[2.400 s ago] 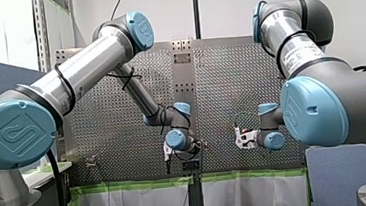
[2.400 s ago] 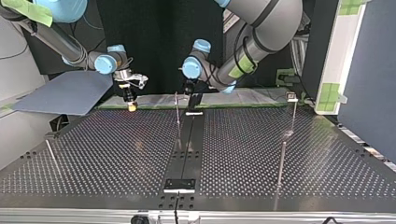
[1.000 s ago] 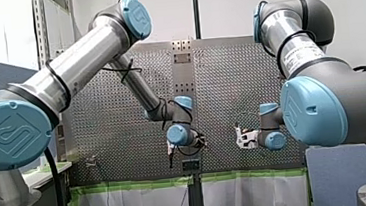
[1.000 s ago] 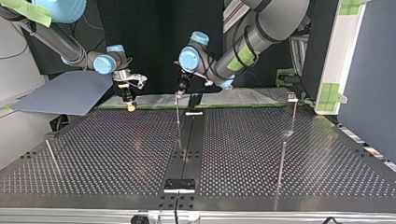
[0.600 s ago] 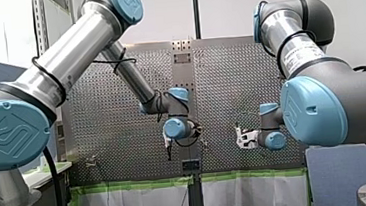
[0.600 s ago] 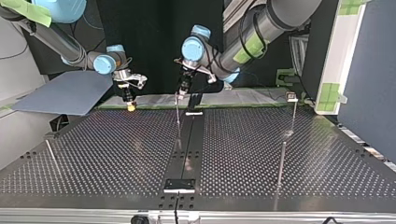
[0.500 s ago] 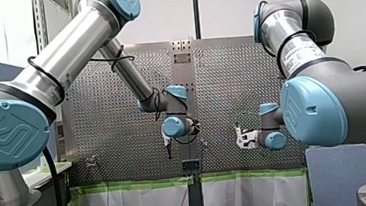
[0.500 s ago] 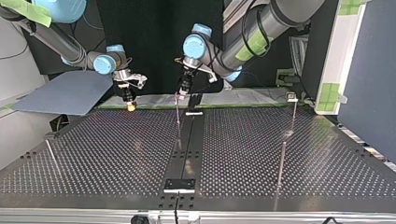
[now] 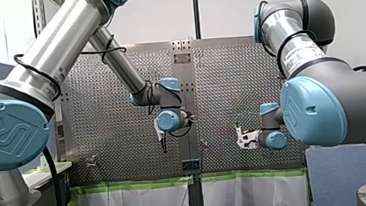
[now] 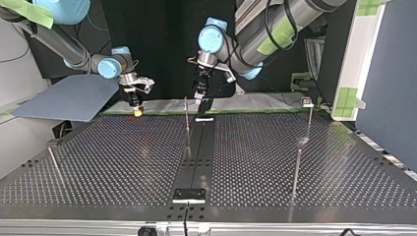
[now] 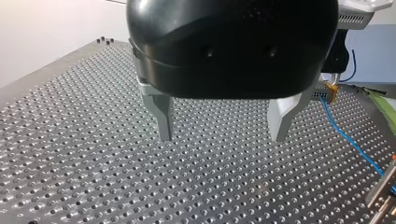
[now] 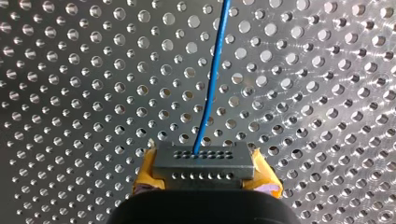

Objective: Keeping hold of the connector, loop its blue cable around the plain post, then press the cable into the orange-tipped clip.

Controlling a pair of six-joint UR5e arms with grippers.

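Connector [image 12: 203, 163]: a small grey block with rows of holes in its face, pinched at both ends between the yellow pads [image 12: 145, 171] of my right gripper [image 12: 204, 176], raised above the perforated table [image 12: 327, 93] and not touching it. From the middle of that face, the blue cable [image 12: 212, 79], leading straight ahead over the holes and out of the right wrist view.

In the top view, my right gripper at the left, pointing down over the table's far edge, yellow at its tip; cable too thin to make out there. My left gripper [image 10: 200, 93] near the middle of the same far edge, also pointing down, lifted off the surface, just beside the top of a thin upright rod [image 10: 187, 123] and over the far end of the black strip [image 10: 196, 157] laid along the table's centre. Well apart from my right gripper.

In the left wrist view, my left gripper spread wide, grey metal fingers [image 11: 163, 119] holding nothing, only bare perforated plate between them. Beyond one finger, the connector under the other arm's dark gripper, cable trailing from it across the plate toward a metal fitting [image 11: 385, 191] at the view's edge, an orange spot just above. Contact between cable and fitting: cannot tell.

At the top view's right, a slim post [image 10: 309, 123] with a small block on top, and a second post [image 10: 296, 179] nearer the camera.
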